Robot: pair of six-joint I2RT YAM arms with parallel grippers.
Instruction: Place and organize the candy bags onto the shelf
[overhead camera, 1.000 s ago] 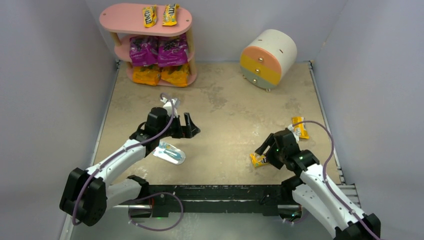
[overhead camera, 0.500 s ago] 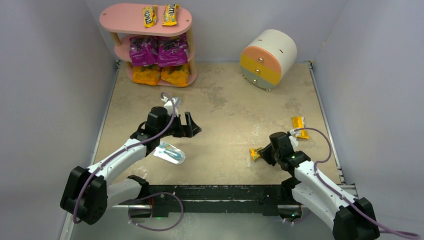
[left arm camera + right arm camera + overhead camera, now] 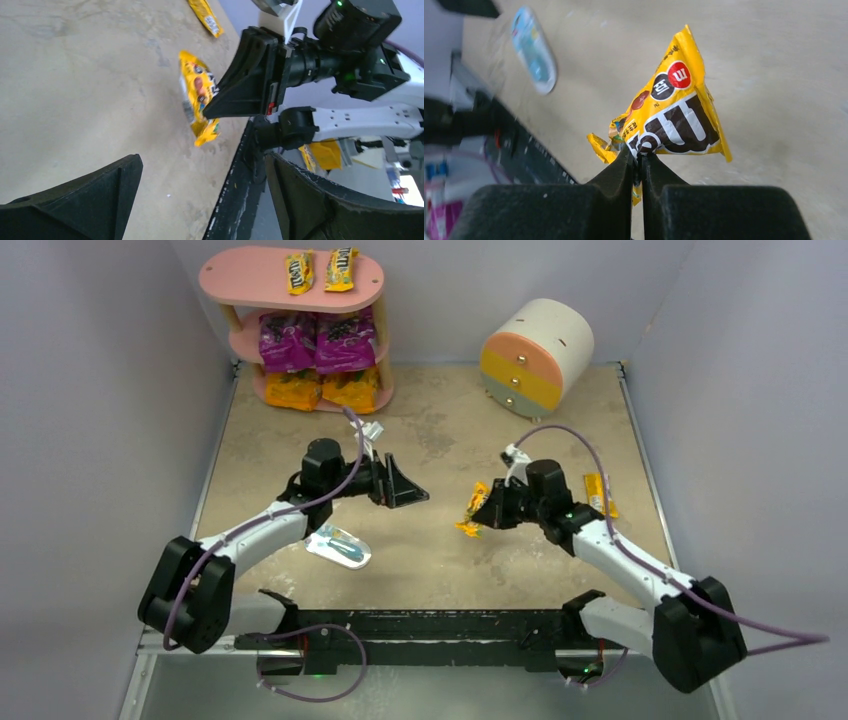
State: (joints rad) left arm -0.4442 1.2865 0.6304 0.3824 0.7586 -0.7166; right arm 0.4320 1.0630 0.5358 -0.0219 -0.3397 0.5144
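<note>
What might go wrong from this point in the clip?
The right gripper pinches the M&M's pack only by its lower edge, jaws shut; it might slip out mid-air. The left gripper, jaws open, faces it; a misjudged handover may knock the pack loose.

the pink shelf (image 3: 235,278) is carrying two yellow m&m's packs (image 3: 320,270) on top, two purple bags (image 3: 316,340) on the middle board and two orange-yellow bags (image 3: 322,390) on the lowest. well in front of the shelf, the black right hand (image 3: 638,159) is pinching a yellow pack (image 3: 679,120) that is showing brown lettering and a red disc, over the mottled beige tabletop (image 3: 440,440).
</note>
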